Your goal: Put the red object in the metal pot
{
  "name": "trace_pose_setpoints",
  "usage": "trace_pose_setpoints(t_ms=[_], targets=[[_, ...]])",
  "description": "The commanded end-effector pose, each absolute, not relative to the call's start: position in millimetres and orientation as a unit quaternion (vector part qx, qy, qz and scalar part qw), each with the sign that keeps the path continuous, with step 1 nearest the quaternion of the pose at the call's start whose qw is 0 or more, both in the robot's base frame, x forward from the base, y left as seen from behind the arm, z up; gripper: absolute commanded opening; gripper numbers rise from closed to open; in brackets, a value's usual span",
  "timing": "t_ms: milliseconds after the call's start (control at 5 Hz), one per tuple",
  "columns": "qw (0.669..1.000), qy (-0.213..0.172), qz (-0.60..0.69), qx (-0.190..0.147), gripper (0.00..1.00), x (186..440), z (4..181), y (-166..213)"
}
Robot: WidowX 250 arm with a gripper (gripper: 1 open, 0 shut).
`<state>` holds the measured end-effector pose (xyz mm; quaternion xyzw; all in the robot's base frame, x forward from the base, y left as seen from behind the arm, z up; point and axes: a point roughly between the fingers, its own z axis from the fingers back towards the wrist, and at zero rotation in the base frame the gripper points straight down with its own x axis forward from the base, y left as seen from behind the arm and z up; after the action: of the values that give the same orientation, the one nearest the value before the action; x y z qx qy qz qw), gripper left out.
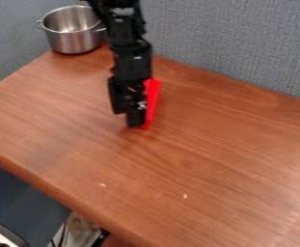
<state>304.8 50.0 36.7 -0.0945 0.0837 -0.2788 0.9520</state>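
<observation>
While open, gripper (135, 109) sits over red object (150, 99).

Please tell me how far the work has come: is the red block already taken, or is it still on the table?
Done so far: nothing is in the shiny round steel pot at the table's far corner. In hand: the black hand stands open right at the bright red rectangular block, which lies on the brown wooden table, not lifted. Left: close on the block, carry it to the pot and release it there.
</observation>
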Motion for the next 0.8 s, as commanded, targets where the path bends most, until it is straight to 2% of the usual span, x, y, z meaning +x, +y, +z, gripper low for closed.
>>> trace_pose_setpoints(t_ms=[0,200,600], targets=[[0.964,0.044,-0.248,-0.082,1.0,319.5,60.6,52.1],[0.968,0.03,-0.231,-0.093,1.0,327.4,59.8,62.9],[0.966,0.038,-0.244,-0.076,1.0,332.4,66.6,46.5]])
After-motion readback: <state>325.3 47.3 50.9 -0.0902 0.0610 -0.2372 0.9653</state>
